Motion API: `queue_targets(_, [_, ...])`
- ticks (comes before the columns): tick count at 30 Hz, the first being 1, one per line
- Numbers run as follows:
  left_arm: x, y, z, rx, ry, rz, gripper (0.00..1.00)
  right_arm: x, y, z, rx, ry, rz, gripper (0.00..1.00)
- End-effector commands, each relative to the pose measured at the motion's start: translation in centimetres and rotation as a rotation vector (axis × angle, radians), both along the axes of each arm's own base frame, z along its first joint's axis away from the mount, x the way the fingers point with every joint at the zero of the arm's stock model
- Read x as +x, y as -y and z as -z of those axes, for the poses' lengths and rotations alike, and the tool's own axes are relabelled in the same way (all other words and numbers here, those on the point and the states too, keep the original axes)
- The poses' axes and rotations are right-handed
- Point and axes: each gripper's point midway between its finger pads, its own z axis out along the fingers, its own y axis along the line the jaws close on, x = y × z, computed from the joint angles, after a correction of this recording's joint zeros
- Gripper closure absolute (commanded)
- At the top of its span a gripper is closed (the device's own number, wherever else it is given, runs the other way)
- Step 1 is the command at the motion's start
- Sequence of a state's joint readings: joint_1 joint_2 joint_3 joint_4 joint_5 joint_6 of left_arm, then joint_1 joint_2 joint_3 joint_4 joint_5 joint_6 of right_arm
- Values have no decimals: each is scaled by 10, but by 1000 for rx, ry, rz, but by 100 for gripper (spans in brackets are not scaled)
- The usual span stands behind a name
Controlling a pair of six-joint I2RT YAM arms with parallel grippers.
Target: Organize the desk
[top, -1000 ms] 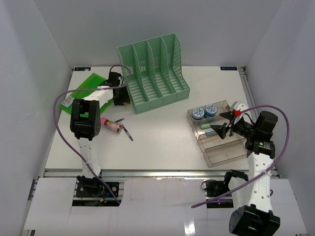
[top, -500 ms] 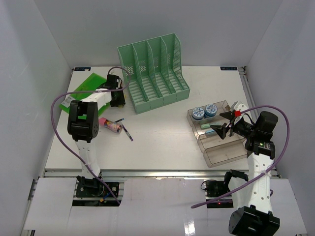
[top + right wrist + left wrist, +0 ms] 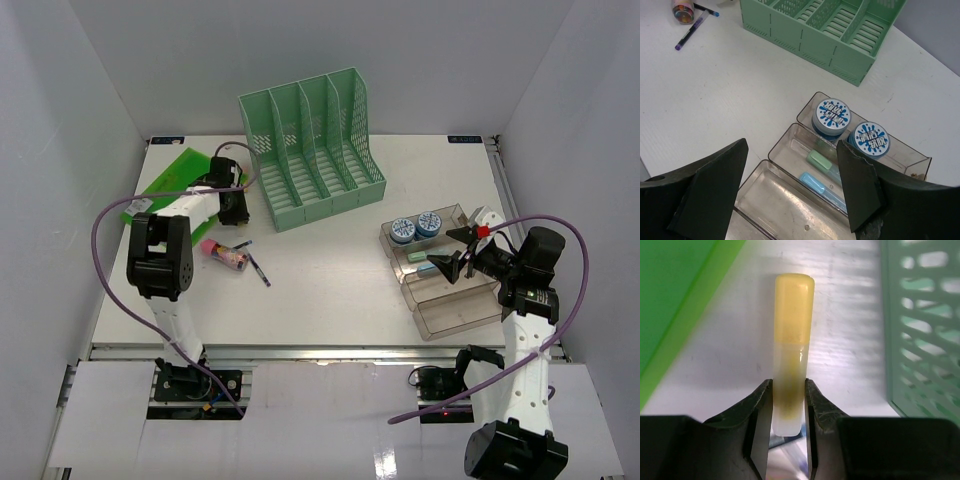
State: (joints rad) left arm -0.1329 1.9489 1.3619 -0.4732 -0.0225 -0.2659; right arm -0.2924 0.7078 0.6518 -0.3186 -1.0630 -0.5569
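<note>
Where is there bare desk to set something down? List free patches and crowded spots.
Free: the middle of the desk, between the purple pen and the clear tray, in front of the green rack; also the far right corner behind the tray. Crowded: the left side, with the green folder, the left gripper on a yellow tube, and a pink tube.

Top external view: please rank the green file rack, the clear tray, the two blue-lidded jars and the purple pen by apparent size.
1. green file rack
2. clear tray
3. left blue-lidded jar and right blue-lidded jar: alike, tied
4. purple pen, the thinnest
</note>
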Motion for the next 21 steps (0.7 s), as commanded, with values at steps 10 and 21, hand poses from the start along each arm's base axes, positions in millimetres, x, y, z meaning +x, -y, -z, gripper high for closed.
queue_targets(10, [-125, 118, -172, -753, 358, 396, 93, -43, -36, -7, 176, -150, -319, 12])
queue_targets(21, [-201, 268, -199, -979, 485, 695, 94, -44, -85, -14, 258, -453, -446, 2])
